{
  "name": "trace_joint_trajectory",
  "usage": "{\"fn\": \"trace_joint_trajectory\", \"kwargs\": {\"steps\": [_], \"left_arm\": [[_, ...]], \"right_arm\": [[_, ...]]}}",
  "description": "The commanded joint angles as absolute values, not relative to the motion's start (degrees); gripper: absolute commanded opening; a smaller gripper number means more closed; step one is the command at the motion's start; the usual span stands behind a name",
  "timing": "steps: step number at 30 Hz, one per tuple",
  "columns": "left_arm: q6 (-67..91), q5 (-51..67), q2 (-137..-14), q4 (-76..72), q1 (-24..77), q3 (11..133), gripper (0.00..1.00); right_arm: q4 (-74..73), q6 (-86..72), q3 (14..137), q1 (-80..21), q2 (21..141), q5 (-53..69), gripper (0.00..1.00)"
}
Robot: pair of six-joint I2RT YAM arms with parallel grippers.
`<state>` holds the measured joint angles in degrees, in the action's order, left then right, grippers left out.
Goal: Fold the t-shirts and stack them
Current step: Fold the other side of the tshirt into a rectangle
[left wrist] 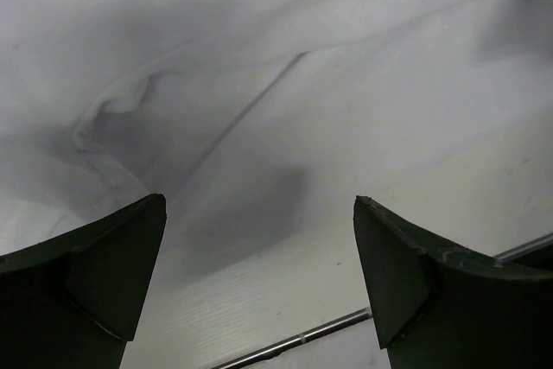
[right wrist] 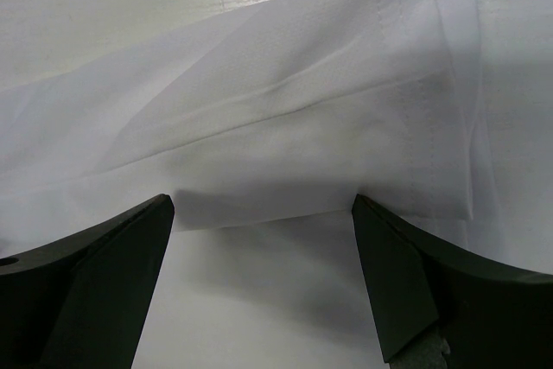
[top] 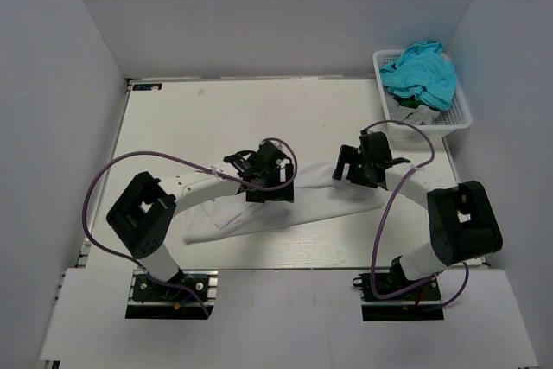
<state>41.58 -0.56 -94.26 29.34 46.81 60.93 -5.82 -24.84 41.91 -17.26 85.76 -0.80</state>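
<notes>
from the top view i'm losing the middle of the white t-shirt [top: 251, 218] under the left gripper [top: 268, 187] and its forearm, and the shirt's right end under the right gripper [top: 352, 170]. both grippers are reading too small there for me to judge their fingers. the garments heaped in the basket [top: 464, 117] are blurring into one turquoise lump [top: 421, 71], so i'm not counting them. on the left wrist view the fingers [left wrist: 104, 274] are running off the bottom edge, and the cloth off the top and sides. the right wrist view is cropping its fingers [right wrist: 95, 283] likewise, and i'm not telling how many layers are lying folded there.
</notes>
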Motion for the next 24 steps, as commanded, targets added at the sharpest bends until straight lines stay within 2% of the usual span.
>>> {"fn": "trace_joint_trajectory", "kwargs": {"steps": [1,10,13,16,20,24], "left_arm": [[43.41,-6.04,-93.96,33.47,47.55,64.15,1.00],[52.02,-20.10,-80.70,42.00,45.62,62.67,1.00],[55.01,-21.88,-80.68,46.30,44.22,61.44,1.00],[61.77,-23.64,-80.68,52.55,42.81,58.81,1.00],[64.94,-21.88,-81.47,50.10,38.16,51.08,1.00],[66.09,-17.76,-85.77,45.97,33.06,49.83,1.00]], "right_arm": [[-9.40,-23.73,42.80,-16.96,83.77,-2.02,0.90],[-10.11,-20.30,43.33,-17.14,70.94,-2.55,0.90],[-9.41,-20.13,42.72,-17.49,69.53,-4.64,0.90],[-8.53,-19.51,42.80,-17.40,70.66,-5.97,0.90],[-7.83,-18.90,45.61,-17.75,76.45,-6.50,0.90],[-6.23,-18.63,49.29,-18.54,83.82,-5.72,0.90]]}}
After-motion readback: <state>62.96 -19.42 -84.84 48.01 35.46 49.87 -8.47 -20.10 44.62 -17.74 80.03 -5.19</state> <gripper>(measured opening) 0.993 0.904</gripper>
